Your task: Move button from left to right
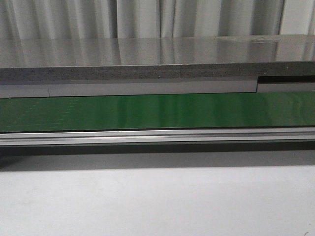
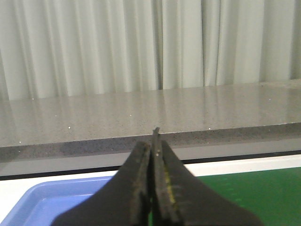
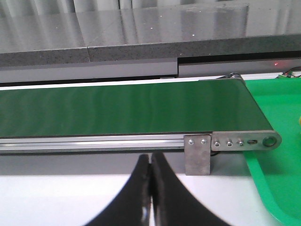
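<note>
A yellow piece, likely the button, is partly in view in the green tray, at the right edge of the right wrist view. My left gripper [image 2: 153, 143] is shut and empty, its black fingers pressed together, raised over the edge between a blue tray [image 2: 56, 202] and the green conveyor belt [image 2: 254, 188]. My right gripper [image 3: 150, 160] is shut and empty, above the white table in front of the belt [image 3: 117, 110], near its right end. Neither gripper shows in the front view.
The green belt [image 1: 157, 110] runs across the front view with an aluminium side rail [image 1: 157, 136]. A grey stone counter [image 1: 147, 59] and curtains lie behind. A green tray [image 3: 277, 165] sits past the belt's right end, by a metal bracket [image 3: 197, 155].
</note>
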Robot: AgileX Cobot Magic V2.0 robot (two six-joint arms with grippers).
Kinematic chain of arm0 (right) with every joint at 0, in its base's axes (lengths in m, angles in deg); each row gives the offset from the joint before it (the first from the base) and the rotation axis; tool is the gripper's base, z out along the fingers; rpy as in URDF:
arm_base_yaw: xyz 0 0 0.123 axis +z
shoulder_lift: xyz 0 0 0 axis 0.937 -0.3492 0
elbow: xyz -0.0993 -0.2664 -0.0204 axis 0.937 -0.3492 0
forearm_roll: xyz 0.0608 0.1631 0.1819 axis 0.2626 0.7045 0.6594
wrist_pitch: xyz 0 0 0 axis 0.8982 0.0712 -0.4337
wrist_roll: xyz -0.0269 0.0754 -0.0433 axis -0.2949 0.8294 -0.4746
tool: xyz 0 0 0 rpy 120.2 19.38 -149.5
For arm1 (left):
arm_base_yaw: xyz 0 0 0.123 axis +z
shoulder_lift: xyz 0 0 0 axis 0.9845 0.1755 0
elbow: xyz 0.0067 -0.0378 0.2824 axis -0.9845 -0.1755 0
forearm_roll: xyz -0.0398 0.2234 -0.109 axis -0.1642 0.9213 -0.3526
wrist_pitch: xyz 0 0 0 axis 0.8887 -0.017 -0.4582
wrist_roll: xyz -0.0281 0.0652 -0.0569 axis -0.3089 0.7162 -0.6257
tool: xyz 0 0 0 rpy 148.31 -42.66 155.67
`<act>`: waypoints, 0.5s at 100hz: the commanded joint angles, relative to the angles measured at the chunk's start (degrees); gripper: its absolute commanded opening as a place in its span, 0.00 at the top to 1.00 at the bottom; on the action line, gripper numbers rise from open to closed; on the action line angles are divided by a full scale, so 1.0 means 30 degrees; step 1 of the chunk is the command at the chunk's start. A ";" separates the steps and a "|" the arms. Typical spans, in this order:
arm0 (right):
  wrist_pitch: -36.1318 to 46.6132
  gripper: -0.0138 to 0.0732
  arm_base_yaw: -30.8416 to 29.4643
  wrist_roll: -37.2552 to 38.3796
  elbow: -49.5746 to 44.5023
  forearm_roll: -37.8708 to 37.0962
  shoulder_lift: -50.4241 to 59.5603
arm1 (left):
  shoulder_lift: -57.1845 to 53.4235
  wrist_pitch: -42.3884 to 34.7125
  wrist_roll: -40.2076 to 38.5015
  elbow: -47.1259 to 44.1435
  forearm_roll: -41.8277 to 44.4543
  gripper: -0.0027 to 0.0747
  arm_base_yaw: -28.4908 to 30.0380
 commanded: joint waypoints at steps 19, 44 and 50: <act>0.1635 0.92 -0.0125 -0.0025 0.0332 -0.0210 0.0379 | -0.1831 -0.1968 -0.3895 -0.2569 0.2613 0.99 0.0708; 0.1635 0.92 -0.0125 -0.0025 0.0332 -0.0210 0.0379 | -0.2970 -0.1340 -0.5260 -0.2816 0.4686 0.99 0.0833; 0.1635 0.92 -0.0125 -0.0025 0.0332 -0.0210 0.0379 | -0.2970 -0.1340 -0.5297 -0.2816 0.4686 0.99 0.0833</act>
